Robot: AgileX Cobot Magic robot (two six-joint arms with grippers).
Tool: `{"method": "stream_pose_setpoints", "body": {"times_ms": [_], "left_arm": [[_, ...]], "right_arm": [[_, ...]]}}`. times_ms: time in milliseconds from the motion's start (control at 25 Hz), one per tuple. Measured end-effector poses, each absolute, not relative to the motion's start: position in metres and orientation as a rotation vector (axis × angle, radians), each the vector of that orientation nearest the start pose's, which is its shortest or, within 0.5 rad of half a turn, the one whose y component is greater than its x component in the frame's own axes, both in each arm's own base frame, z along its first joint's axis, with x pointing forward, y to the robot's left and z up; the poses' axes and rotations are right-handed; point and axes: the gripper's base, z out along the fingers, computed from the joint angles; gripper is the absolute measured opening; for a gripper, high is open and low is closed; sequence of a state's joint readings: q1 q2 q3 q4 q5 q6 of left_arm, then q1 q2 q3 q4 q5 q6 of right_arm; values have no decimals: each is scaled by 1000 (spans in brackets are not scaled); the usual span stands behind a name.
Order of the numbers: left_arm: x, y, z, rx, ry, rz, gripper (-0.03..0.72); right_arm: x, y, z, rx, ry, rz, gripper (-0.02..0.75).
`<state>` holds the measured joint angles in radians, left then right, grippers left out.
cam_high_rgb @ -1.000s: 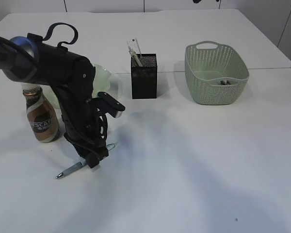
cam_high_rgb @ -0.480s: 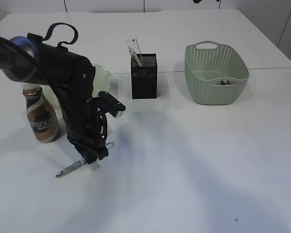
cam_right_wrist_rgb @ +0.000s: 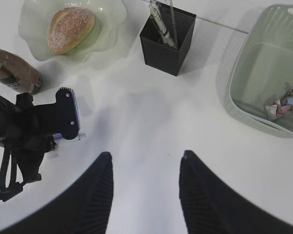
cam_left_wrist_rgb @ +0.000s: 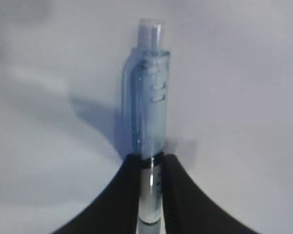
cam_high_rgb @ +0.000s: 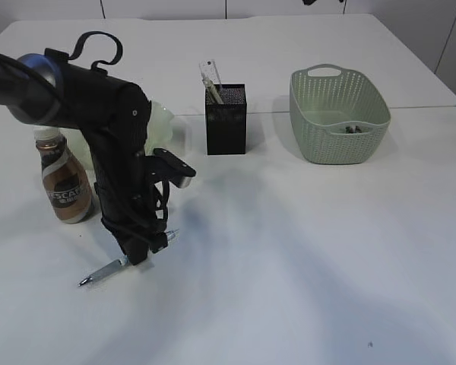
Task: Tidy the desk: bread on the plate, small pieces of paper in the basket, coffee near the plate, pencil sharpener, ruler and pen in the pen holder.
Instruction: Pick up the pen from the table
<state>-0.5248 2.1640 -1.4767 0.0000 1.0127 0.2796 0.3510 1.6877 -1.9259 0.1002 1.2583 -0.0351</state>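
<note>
A clear blue pen [cam_left_wrist_rgb: 150, 97] lies slanted on the white table, its silver tip [cam_high_rgb: 99, 274] pointing to the front left. My left gripper [cam_high_rgb: 140, 255] reaches down onto its middle, and in the left wrist view the left gripper [cam_left_wrist_rgb: 151, 158] is shut on the barrel. The right gripper [cam_right_wrist_rgb: 145, 163] hangs open high above the table, holding nothing. Bread [cam_right_wrist_rgb: 71, 23] rests on the pale green plate [cam_right_wrist_rgb: 105, 29], and the coffee bottle [cam_high_rgb: 64, 179] stands beside it. A ruler [cam_high_rgb: 210, 80] sticks out of the black pen holder [cam_high_rgb: 226, 122]. Paper pieces [cam_right_wrist_rgb: 283, 106] lie in the basket [cam_high_rgb: 338, 114]. The pencil sharpener is out of view.
The left arm's black body [cam_high_rgb: 114, 129] hides most of the plate [cam_high_rgb: 161, 122] in the exterior view. The pen holder [cam_right_wrist_rgb: 167, 41] and basket [cam_right_wrist_rgb: 254, 63] stand at the back, with bare table in front of them.
The left jaws have closed onto the pen. The pen's tip has shifted a little to the front left with the gripper. The right gripper has not moved.
</note>
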Motion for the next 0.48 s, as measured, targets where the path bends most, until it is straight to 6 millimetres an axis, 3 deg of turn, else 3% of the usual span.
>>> {"method": "stream_pose_setpoints", "body": {"times_ms": [200,480], "left_arm": [[360,-213,147,1219,2950,-63,71],[380,-231,194,1151,2850,-186,71]], "right_arm": [[331,130,427,-483,2469,260,365],[334,123,427,-483,2462,143,365]]}}
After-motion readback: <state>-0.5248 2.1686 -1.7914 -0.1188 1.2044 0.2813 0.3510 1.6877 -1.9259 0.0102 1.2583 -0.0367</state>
